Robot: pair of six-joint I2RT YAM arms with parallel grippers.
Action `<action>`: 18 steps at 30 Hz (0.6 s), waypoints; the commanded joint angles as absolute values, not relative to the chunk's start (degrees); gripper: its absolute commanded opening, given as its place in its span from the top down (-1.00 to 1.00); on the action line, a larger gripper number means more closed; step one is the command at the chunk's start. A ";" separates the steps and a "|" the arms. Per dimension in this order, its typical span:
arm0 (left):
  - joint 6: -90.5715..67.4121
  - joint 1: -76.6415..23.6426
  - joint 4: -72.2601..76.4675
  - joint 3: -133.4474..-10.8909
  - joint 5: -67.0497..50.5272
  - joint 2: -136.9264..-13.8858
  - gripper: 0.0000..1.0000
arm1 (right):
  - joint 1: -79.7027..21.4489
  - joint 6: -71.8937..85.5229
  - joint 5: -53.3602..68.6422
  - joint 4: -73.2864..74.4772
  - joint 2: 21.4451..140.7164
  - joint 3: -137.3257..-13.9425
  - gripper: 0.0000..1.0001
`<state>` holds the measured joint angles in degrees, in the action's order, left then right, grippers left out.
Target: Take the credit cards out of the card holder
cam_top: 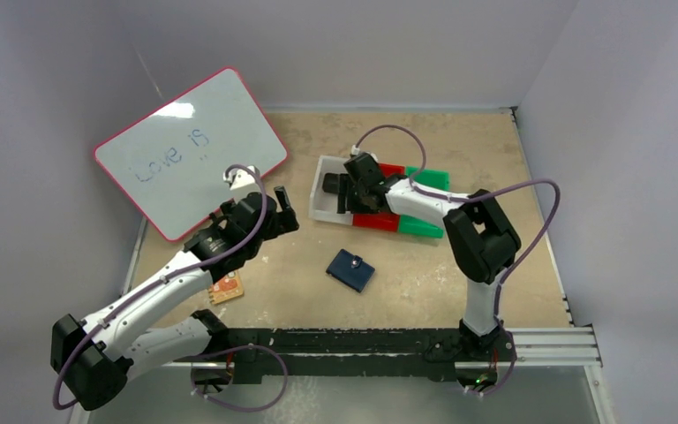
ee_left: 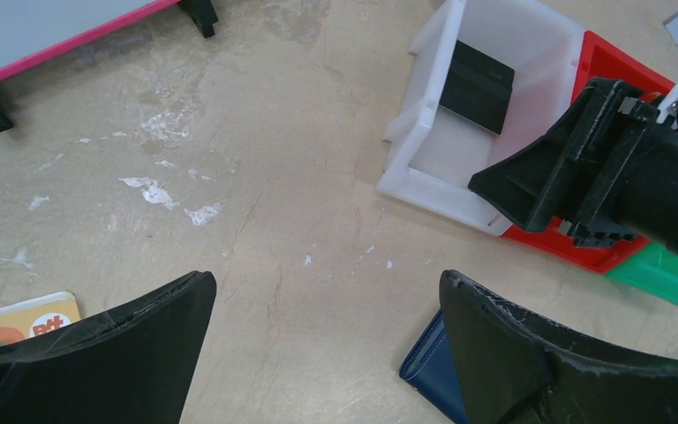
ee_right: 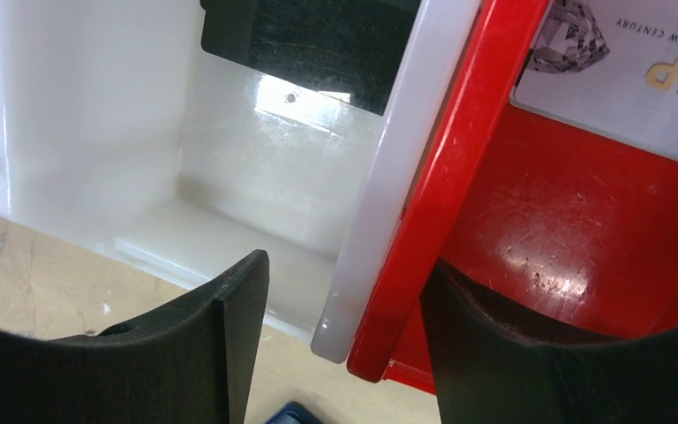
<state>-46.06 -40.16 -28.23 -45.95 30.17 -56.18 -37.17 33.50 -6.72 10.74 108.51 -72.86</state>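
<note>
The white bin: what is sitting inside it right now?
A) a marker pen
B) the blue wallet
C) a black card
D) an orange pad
C. The left wrist view shows a black card inside the white bin, while the blue wallet lies outside it on the table.

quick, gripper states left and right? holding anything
Left gripper: open, holding nothing.
Right gripper: open, holding nothing, straddling the adjoining walls of the white plastic bin and the red plastic bin.
</note>
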 commanded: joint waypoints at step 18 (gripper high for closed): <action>-47.72 -40.19 -29.39 -45.43 34.68 -53.75 -1.00 | -41.48 28.76 -10.64 15.84 113.39 -86.17 -0.31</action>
<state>-47.00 -40.16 -29.52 -45.71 33.12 -54.74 -41.25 31.20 -7.42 13.80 114.91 -83.02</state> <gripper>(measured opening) 0.998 0.649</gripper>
